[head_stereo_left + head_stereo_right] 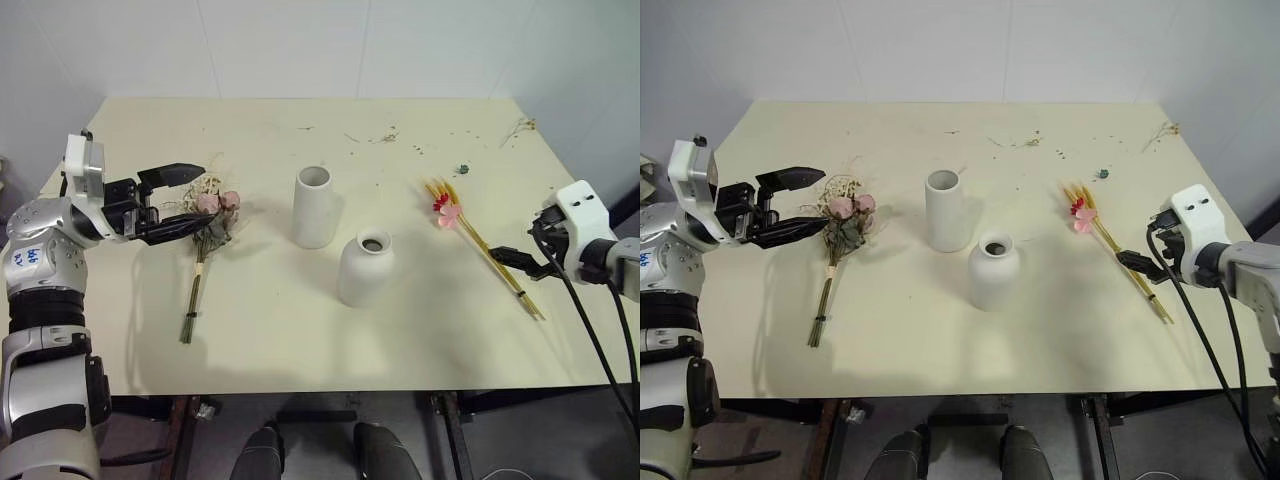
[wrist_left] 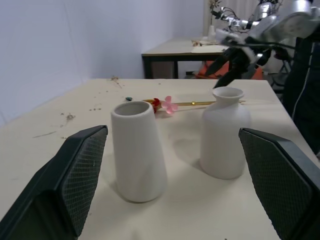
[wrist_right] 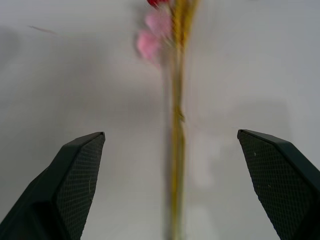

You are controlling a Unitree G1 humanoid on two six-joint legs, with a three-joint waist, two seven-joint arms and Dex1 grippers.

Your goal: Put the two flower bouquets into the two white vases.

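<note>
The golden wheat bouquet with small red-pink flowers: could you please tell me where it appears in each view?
Left eye view: golden wheat bouquet, right of centre, flat on the table.
Right eye view: right of centre, before the right gripper.
Left wrist view: lying behind both vases.
Right wrist view: centred between the open fingers.
Shared landmark: rounded white narrow-necked vase, left of it.

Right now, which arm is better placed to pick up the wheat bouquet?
The right, probably. Its open pincer sits over the wheat bouquet's stems at the table's right side, the stem between its fingers in the wrist view. The left pincer is by the rose bouquet.
</note>
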